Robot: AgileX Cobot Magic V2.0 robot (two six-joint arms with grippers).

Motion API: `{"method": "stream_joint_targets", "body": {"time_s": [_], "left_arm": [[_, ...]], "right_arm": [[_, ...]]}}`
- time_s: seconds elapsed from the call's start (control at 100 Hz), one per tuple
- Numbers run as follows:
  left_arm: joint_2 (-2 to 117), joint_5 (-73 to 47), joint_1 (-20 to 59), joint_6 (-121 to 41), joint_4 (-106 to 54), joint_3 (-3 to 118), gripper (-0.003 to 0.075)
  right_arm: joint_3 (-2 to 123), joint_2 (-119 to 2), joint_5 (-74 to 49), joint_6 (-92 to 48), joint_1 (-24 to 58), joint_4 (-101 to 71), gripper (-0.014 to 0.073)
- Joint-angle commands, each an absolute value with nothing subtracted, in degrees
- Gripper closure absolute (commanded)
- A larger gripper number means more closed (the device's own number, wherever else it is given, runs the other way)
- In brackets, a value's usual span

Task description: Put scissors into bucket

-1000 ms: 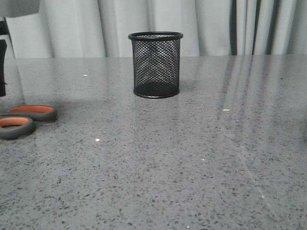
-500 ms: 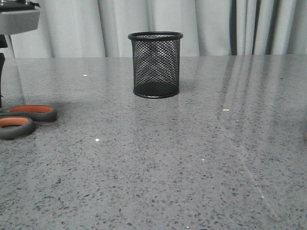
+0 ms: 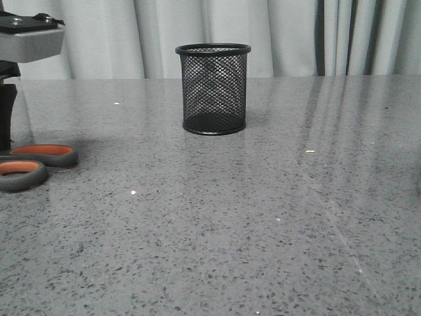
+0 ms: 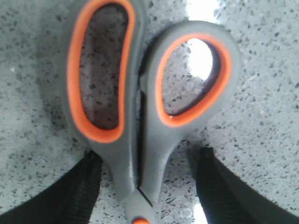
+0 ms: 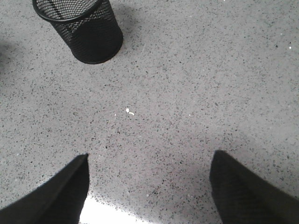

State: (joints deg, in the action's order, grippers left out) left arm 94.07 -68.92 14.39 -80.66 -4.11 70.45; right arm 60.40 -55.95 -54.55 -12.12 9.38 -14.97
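Observation:
The scissors (image 3: 31,162) lie flat at the table's left edge; only the grey handles with orange-lined loops show in the front view. In the left wrist view the scissors (image 4: 140,140) lie closed, orange pivot dot at the frame edge. My left gripper (image 4: 148,156) is open, one finger on each side of the handles' neck, with gaps on both sides. The bucket (image 3: 214,89), a black mesh cup, stands upright at the table's middle back and shows in the right wrist view (image 5: 84,32). My right gripper (image 5: 150,156) is open and empty over bare table.
The grey speckled table (image 3: 263,217) spreads wide in front of and to the right of the bucket. A pale curtain (image 3: 296,33) hangs behind the table's far edge. A small white speck (image 5: 129,111) lies on the table between bucket and right gripper.
My left arm has come down at the left edge, its finger lowering towards the scissors. The scissors and the bucket have not moved.

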Motion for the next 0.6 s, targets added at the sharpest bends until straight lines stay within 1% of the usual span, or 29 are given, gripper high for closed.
{"method": "stream_joint_targets", "body": {"time_s": [0.0, 0.21, 0.31, 0.38, 0.43, 0.56, 0.59], "left_arm": [[93.34, -67.98, 14.21, -80.69, -4.33, 71.42, 0.0309], [93.56, -67.85, 14.21, -80.69, -4.35, 71.42, 0.031], [93.56, -67.85, 14.21, -80.69, -4.35, 71.42, 0.0325], [93.56, -67.85, 14.21, -80.69, -4.35, 71.42, 0.0369], [93.56, -67.85, 14.21, -80.69, -4.35, 71.42, 0.0416], [93.56, -67.95, 14.21, -80.69, -4.35, 71.42, 0.0569], [93.56, -68.08, 14.21, -80.69, -4.35, 71.42, 0.0587]], "right_arm": [[62.43, -55.66, -51.11, -12.64, 9.44, -15.69, 0.0106], [62.43, -55.66, -51.11, -12.64, 9.44, -15.69, 0.0106], [62.43, -55.66, -51.11, -12.64, 9.44, -15.69, 0.0106], [62.43, -55.66, -51.11, -12.64, 9.44, -15.69, 0.0106], [62.43, -55.66, -51.11, -12.64, 9.44, -15.69, 0.0106], [62.43, -55.66, -51.11, -12.64, 9.44, -15.69, 0.0106], [62.43, -55.66, -51.11, -12.64, 9.44, -15.69, 0.0106]]}}
